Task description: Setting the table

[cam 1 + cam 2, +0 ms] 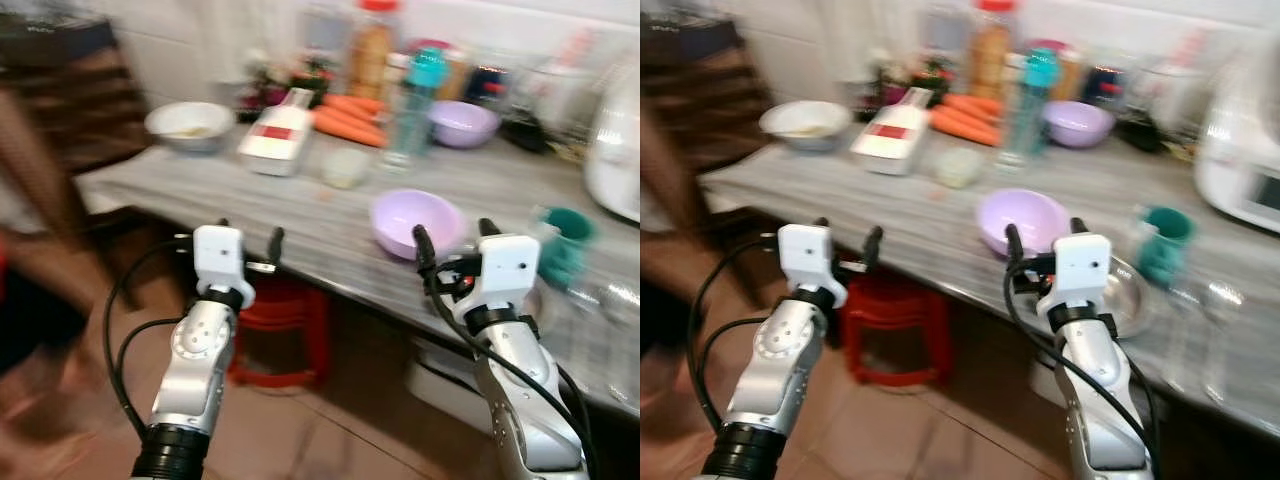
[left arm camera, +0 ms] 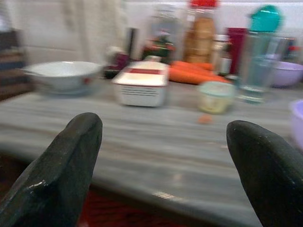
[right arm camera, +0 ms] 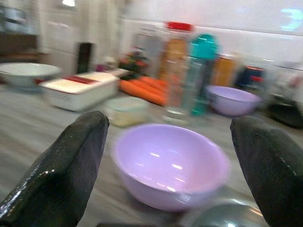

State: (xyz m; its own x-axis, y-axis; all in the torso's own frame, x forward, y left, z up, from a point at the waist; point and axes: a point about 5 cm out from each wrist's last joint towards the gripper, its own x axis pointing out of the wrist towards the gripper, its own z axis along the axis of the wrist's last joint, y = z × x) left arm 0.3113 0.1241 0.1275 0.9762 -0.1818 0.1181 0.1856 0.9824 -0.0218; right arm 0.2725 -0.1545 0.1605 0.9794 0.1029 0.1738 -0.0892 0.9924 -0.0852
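Observation:
A lilac bowl (image 1: 416, 222) sits near the front edge of the grey counter (image 1: 300, 215), right before my right gripper (image 1: 452, 234), which is open and empty. In the right wrist view the same bowl (image 3: 169, 164) lies between the two black fingers (image 3: 66, 165), a little beyond them. My left gripper (image 1: 249, 238) is open too, held at the counter's front edge with nothing in it. A second lilac bowl (image 1: 462, 122) stands at the back. A white bowl (image 1: 189, 124) rests at the far left. The picture is blurred.
On the counter: a white box with a red lid (image 1: 276, 134), carrots (image 1: 348, 117), a teal-capped bottle (image 1: 415, 105), a small pale cup (image 1: 345, 166), a teal cup (image 1: 563, 244), a steel plate (image 1: 1132, 296), a white appliance (image 1: 615, 150). A red stool (image 1: 285, 325) stands underneath. A person (image 1: 30, 240) is at left.

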